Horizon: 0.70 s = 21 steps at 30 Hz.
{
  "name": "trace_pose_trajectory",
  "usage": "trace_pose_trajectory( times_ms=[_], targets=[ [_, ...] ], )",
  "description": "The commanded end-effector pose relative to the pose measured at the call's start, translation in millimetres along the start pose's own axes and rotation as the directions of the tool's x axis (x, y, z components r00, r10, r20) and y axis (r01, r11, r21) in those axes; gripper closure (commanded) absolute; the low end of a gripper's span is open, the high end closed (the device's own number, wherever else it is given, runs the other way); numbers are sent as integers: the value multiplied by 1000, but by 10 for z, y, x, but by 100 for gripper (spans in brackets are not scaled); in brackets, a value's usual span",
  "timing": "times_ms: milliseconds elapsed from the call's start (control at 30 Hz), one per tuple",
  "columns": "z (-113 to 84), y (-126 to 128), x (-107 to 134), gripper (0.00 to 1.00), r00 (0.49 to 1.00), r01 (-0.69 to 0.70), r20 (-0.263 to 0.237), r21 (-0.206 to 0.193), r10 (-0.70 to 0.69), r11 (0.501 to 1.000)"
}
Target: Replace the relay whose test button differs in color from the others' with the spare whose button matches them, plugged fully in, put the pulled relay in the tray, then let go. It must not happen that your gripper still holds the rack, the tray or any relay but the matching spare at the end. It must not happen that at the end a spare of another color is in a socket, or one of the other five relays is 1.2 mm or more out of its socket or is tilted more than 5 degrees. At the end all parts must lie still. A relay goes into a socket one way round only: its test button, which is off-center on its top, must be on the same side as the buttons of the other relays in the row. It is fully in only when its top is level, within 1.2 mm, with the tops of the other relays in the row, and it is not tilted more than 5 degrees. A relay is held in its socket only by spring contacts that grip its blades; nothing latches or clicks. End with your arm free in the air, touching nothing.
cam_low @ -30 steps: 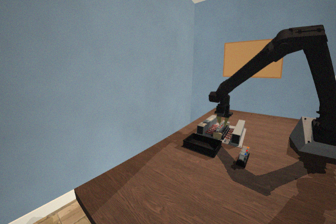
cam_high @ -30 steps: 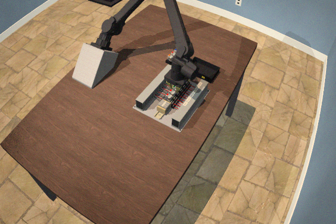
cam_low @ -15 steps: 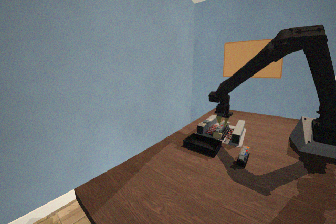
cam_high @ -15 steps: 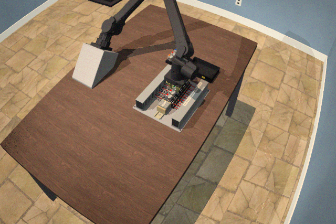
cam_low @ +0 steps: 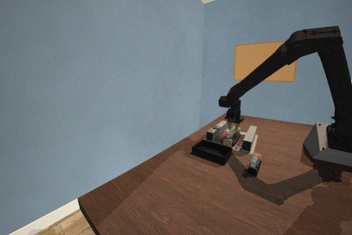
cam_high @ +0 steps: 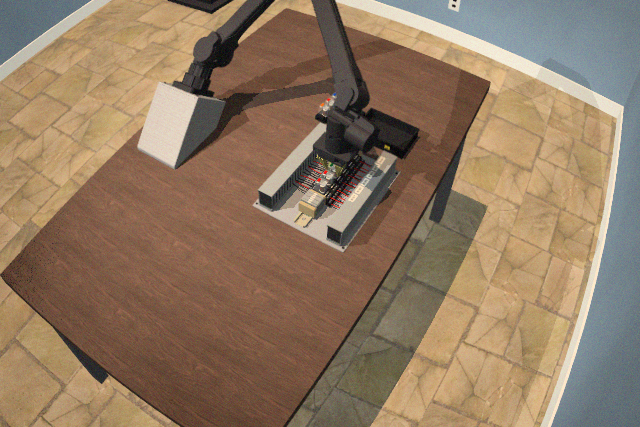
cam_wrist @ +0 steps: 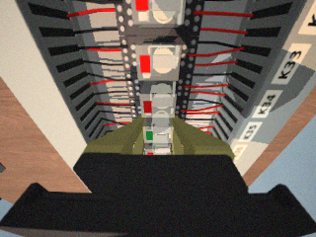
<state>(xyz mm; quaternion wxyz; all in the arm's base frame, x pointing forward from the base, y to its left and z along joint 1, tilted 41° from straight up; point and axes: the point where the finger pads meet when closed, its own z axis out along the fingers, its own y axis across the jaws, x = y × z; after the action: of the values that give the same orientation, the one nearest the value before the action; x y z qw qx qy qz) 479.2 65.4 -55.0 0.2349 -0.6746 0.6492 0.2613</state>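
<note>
My gripper (cam_high: 330,165) (cam_low: 232,131) (cam_wrist: 158,118) points down over the relay row and is shut on the green-button relay (cam_wrist: 158,136). Its button is on the same side as its neighbours'. Whether it is raised from its socket I cannot tell. The other relays in the row, such as the near red-button relay (cam_wrist: 158,61), have red buttons. The spares stand in a small black holder (cam_low: 252,171): a red-button spare (cam_high: 328,101) (cam_low: 256,159) is between one with an orange button and one with a blue button. The black tray (cam_high: 395,149) (cam_low: 208,157) looks empty.
Grey wire ducts (cam_high: 294,169) (cam_low: 249,138) flank the row on both sides, with red and black wires between. A beige end block (cam_high: 308,207) (cam_low: 227,142) stands on the rail. The tray and the spare holder are beyond one end of the panel.
</note>
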Motion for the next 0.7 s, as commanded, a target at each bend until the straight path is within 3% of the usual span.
trace_pose_trajectory(
  times_ms=[0,667],
  targets=[
    [-155,-93,12,100,1000,1,0,33,-1,999],
    [-359,-195,-12,100,1000,21,-7,58,-21,998]
  ],
)
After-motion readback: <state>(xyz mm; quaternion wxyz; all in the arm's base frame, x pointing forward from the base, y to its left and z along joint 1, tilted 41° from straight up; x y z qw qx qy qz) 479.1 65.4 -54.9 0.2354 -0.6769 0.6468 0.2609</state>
